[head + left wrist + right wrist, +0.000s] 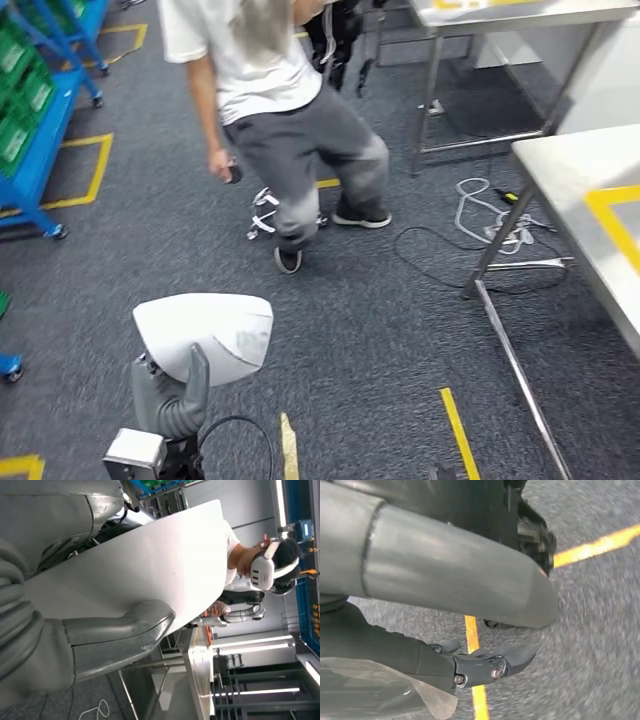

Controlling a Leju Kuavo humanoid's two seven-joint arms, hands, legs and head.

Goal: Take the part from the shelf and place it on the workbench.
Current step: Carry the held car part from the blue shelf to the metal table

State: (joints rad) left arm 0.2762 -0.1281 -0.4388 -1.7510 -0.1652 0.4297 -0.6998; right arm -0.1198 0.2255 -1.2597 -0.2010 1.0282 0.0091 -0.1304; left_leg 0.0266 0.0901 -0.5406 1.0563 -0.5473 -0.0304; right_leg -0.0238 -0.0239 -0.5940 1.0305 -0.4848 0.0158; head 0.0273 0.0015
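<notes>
Left robot hand (172, 395) grips white part (207, 335); right robot hand (444, 625) hangs slack, empty.

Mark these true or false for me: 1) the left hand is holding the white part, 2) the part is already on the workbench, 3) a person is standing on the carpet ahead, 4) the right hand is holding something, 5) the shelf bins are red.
1) True: the left hand grips the white part, thumb across its face.
2) False: the part is held above the carpet; the workbench stands off to the right.
3) True: a person in grey trousers is ahead.
4) False: the right hand hangs over the floor with nothing in it.
5) False: the bins on the blue shelf are green.
</notes>
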